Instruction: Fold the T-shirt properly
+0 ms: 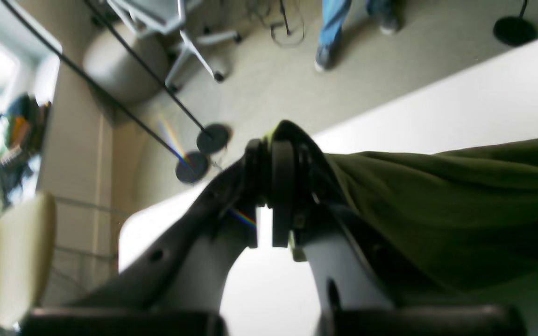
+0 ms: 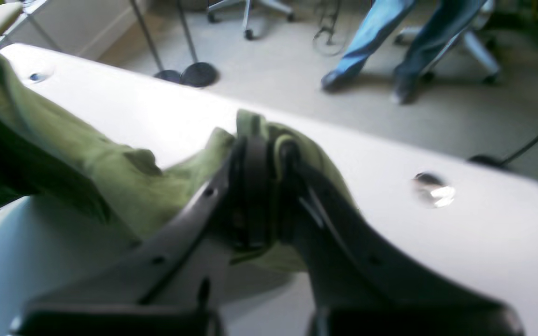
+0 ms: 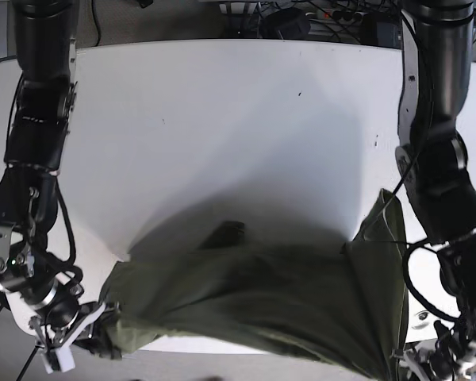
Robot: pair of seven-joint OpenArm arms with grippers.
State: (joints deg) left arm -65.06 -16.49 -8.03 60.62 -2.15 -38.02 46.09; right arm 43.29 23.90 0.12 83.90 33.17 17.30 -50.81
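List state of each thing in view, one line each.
T-shirt: olive green, lifted at both ends, stretched between the hands, middle sagging over the near table edge.
Left hand: shut on T-shirt.
Right hand: shut on T-shirt.
Table: white, bare where the shirt is not.

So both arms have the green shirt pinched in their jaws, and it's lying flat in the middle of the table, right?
Not quite. Both grippers, left and right, do pinch the shirt, but it isn't flat in the middle. The base view shows it held up above the table, stretched between the two arms.
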